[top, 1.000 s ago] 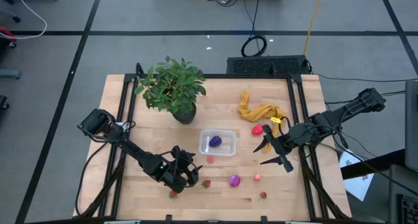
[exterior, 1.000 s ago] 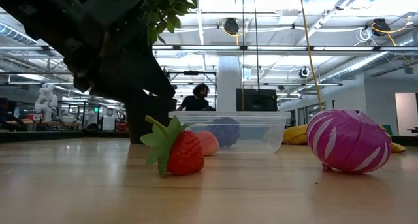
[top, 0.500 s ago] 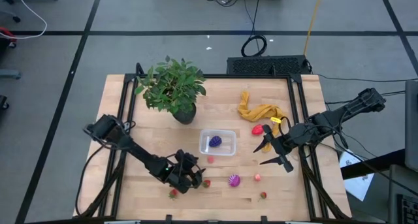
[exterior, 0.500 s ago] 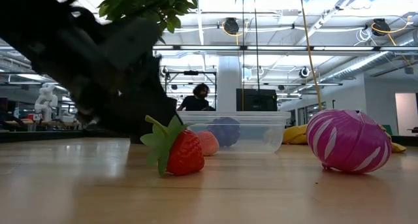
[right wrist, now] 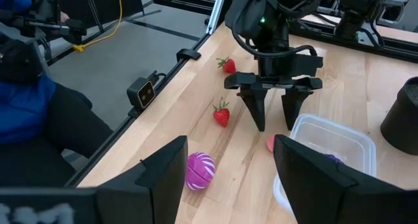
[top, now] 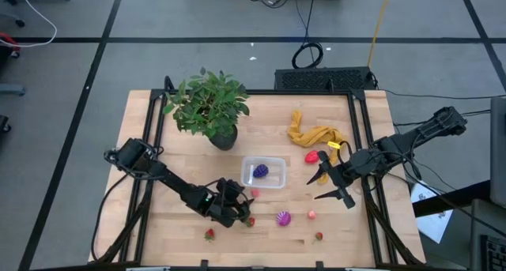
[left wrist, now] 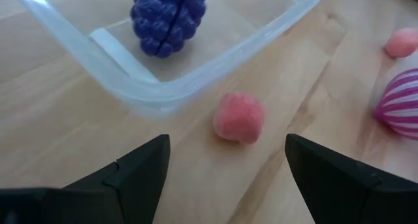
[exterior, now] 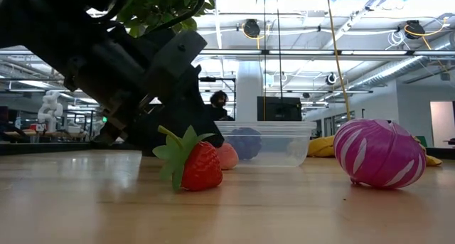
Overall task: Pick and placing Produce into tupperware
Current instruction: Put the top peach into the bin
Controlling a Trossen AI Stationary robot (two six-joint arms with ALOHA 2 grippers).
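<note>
The left gripper, jaws spread and empty, hangs over a small pink fruit lying straight ahead between its fingertips, touching or just short of the tupperware; the right gripper, also open and empty, waits well apart. Counted outward from the left gripper: one purple berry inside the container, three strawberries, one striped magenta fruit, two pink pieces and one red fruit loose on the table.

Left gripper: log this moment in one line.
left gripper open above pink fruit | beside tupperware | purple berry inside | right gripper open, waiting
</note>
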